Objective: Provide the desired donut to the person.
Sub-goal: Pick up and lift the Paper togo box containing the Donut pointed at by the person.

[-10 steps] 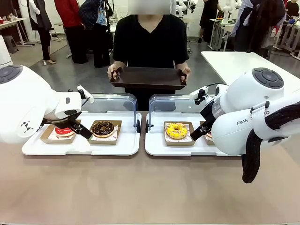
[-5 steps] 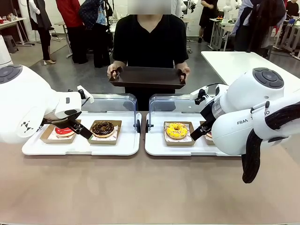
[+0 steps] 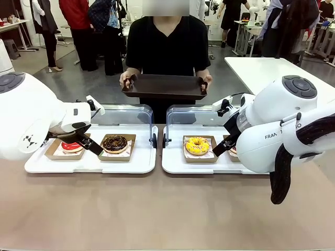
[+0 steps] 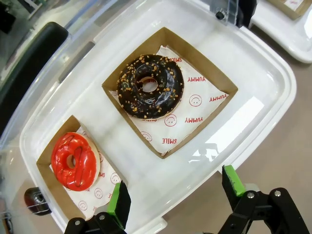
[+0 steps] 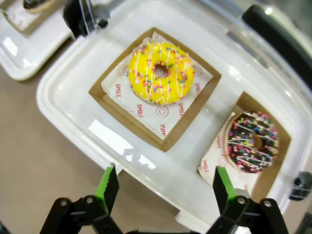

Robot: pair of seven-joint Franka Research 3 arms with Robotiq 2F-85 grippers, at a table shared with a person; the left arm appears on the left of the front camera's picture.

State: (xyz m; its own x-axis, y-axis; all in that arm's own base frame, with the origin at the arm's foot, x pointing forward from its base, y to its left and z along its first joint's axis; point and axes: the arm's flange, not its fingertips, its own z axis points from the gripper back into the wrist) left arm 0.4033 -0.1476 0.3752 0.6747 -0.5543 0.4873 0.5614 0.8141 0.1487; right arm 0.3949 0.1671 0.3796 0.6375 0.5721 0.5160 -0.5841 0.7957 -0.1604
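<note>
On the two white trays at mid-table, four donuts each lay in a brown paper box. On the left tray point(image 3: 89, 164), the red-glazed donut point(image 4: 74, 161) sat at the outer end, with the nut-crumbed chocolate donut point(image 4: 150, 86) just beside it toward the centre. On the right tray point(image 3: 178, 166), the yellow sprinkled donut point(image 5: 161, 72) sat toward the centre and the rainbow-sprinkled chocolate donut point(image 5: 252, 142) at the outer end.

You had the left gripper point(image 4: 176, 192) hovering over the left tray's near edge, green pads spread wide. You had the right gripper point(image 5: 165, 184) over the right tray's near edge, fingers likewise apart.

Both clear lids point(image 3: 123, 114) stood raised behind the trays. Across the table point(image 3: 157, 209), the person point(image 3: 167, 44) held a dark serving tray point(image 3: 165, 86) level in both hands.
</note>
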